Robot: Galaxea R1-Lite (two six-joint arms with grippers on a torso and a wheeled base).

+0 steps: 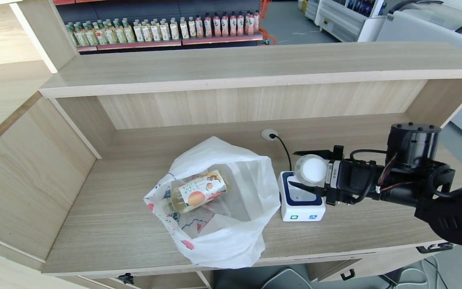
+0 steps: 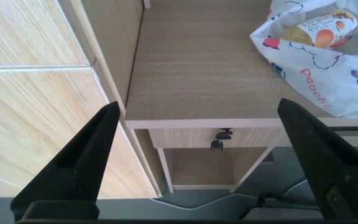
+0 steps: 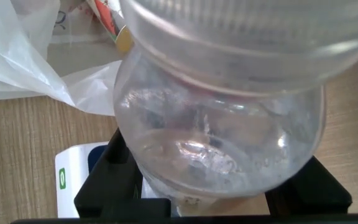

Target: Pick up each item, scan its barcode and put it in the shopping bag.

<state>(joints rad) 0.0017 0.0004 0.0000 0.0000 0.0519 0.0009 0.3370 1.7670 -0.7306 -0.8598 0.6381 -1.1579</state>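
The right gripper point(image 1: 305, 169) is clenched on a clear plastic bottle point(image 1: 313, 169), one black finger on each side of it. The bottle is upright and its pale round end faces the head camera. In the right wrist view the same bottle point(image 3: 219, 137) is see-through and ribbed near the top, with no label visible on this side. It hangs just above the barcode scanner point(image 1: 303, 206), a single white box with a dark blue top and two small square icons on its front edge (one green, one blue).

The left gripper point(image 2: 197, 109) is spread wide and holds nothing. It sits over the front edge of the wooden counter point(image 2: 185, 81), apart from the bag.

One white plastic shopping bag point(image 1: 251, 188) lies open on the counter just left of the scanner. It is printed with red and pink peaches and some lettering. One tea bottle point(image 1: 199, 192) lies on its side in it, and its label shows a peach and large characters. A black cable point(image 1: 285, 148) runs from a counter grommet to the scanner.
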